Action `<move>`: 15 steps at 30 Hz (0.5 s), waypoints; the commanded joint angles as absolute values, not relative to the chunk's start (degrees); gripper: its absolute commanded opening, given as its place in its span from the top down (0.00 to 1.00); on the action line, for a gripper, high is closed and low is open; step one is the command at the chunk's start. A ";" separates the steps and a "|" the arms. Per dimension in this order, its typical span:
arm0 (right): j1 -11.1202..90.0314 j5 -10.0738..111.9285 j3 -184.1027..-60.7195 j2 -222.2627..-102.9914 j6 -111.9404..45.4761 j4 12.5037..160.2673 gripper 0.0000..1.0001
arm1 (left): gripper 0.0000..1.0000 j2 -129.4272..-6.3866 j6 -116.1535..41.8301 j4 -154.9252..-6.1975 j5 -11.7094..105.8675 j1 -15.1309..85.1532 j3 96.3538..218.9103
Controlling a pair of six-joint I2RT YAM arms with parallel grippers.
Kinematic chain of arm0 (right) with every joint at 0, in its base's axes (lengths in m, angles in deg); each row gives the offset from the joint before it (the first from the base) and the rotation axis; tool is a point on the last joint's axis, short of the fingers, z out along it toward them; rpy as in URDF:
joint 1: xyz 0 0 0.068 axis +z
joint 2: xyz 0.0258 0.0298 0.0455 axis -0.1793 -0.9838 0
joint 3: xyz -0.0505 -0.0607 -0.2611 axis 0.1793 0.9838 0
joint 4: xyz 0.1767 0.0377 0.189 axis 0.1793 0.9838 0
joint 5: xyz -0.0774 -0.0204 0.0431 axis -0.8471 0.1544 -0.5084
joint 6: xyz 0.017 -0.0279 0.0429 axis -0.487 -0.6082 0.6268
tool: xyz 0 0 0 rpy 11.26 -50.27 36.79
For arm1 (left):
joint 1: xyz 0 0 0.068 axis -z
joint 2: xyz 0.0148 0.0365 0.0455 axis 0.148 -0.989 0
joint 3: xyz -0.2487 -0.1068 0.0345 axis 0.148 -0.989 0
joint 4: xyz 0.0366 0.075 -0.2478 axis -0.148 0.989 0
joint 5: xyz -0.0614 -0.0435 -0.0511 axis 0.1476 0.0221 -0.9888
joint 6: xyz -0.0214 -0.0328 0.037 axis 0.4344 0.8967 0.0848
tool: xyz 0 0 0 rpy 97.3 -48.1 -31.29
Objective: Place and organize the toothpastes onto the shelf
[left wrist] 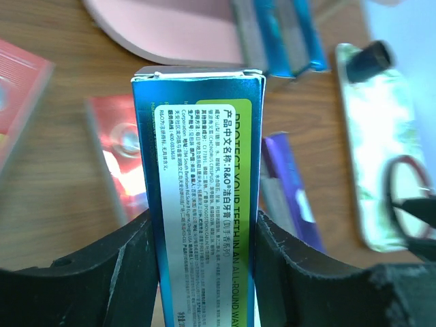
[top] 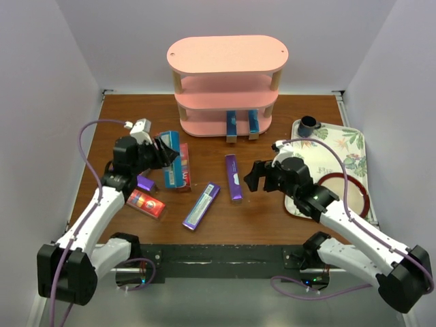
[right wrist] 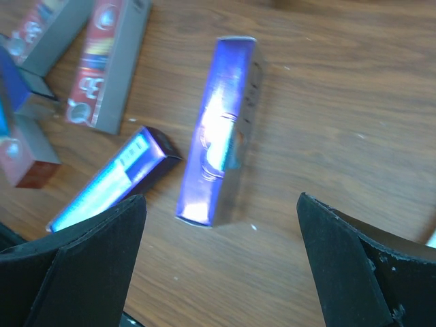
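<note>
The pink three-tier shelf (top: 225,54) stands at the back centre, with two blue cartons (top: 242,124) lying end-out on its lowest board. My left gripper (top: 165,153) is shut on a third blue carton (left wrist: 201,170), held off the table left of the shelf. Red "3D" cartons lie beneath it (top: 184,172) and at the front left (top: 146,203). Purple cartons lie at the left (top: 145,182), the centre front (top: 201,206) and the centre (top: 234,177). My right gripper (right wrist: 218,272) is open and empty, just right of the centre purple carton (right wrist: 218,133).
A floral tray (top: 340,146) lies at the right with a dark cup (top: 308,124) at its back corner and a red-rimmed round dish (top: 344,191) under my right arm. White walls close in the table on three sides.
</note>
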State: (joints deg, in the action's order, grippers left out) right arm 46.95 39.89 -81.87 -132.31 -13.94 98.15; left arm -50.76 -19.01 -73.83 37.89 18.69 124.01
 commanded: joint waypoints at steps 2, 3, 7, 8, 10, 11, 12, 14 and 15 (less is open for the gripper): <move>52.41 40.48 -83.16 -135.15 -11.66 89.05 0.03 | 0.66 -47.52 0.87 -98.47 24.59 18.36 115.10; 54.08 37.43 -84.12 -136.90 -11.92 88.17 0.03 | 0.66 -47.61 3.09 -101.37 23.88 18.27 113.86; 64.09 30.81 -85.54 -140.78 -12.54 84.14 0.04 | 0.66 -48.49 15.13 -119.62 22.12 18.36 106.66; 65.25 29.67 -85.62 -141.39 -12.45 83.08 0.04 | 0.66 -48.84 18.55 -121.85 22.20 18.36 105.86; 68.66 26.87 -85.89 -142.88 -12.71 79.82 0.04 | 0.66 -49.71 20.94 -126.42 22.73 18.36 104.19; 69.64 26.07 -85.98 -143.33 -13.06 78.68 0.04 | 0.66 -49.80 22.61 -127.32 22.99 18.36 103.84; 70.79 25.36 -86.15 -143.86 -13.41 76.23 0.04 | 0.66 -50.33 23.06 -128.11 23.08 18.36 103.48; 73.51 23.25 -86.50 -145.44 -14.11 73.94 0.04 | 0.66 -50.60 24.37 -129.87 23.17 18.36 102.96; 74.39 22.46 -86.76 -146.14 -14.47 71.66 0.04 | 0.66 -50.51 24.82 -130.31 23.17 18.44 102.78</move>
